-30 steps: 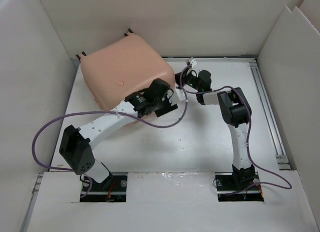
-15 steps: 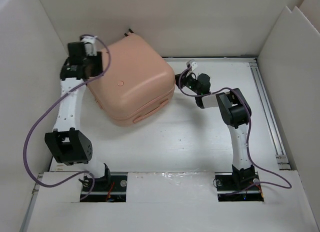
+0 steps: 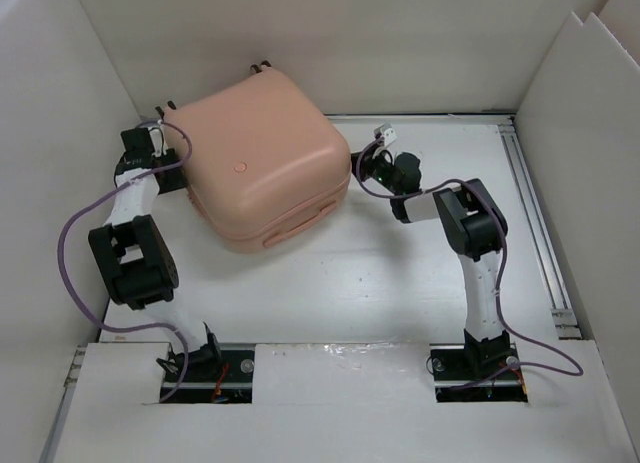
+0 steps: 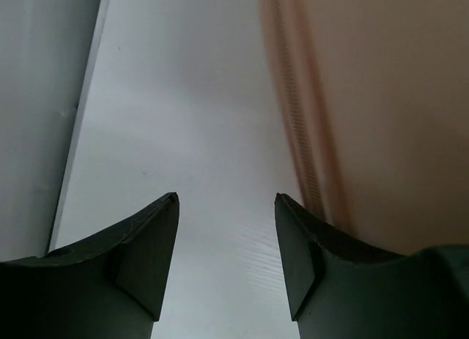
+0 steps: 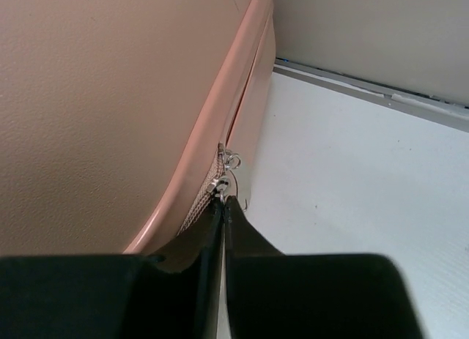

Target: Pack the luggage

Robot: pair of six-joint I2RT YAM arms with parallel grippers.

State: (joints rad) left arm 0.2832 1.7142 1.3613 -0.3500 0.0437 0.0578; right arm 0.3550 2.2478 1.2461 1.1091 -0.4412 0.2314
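The luggage (image 3: 262, 161) is a salmon-pink hard-shell suitcase lying closed on the white table at the back left. My left gripper (image 3: 168, 169) hangs beside its left side, and the left wrist view shows the pink shell and zipper line (image 4: 381, 112) on the right. That left gripper (image 4: 227, 201) is open, with only bare table between its fingers. My right gripper (image 3: 360, 169) is at the suitcase's right corner. In the right wrist view the right gripper (image 5: 223, 200) is shut on the metal zipper pull (image 5: 229, 172) on the luggage seam (image 5: 110, 97).
White walls enclose the table on the left, back and right. A wall (image 4: 37, 97) stands close to the left gripper. A metal rail (image 3: 535, 213) runs along the right edge. Purple cables (image 3: 70, 233) loop off both arms.
My left arm has swung from across the suitcase's front round to its left side and dropped low there. The right gripper has stayed at the right corner.
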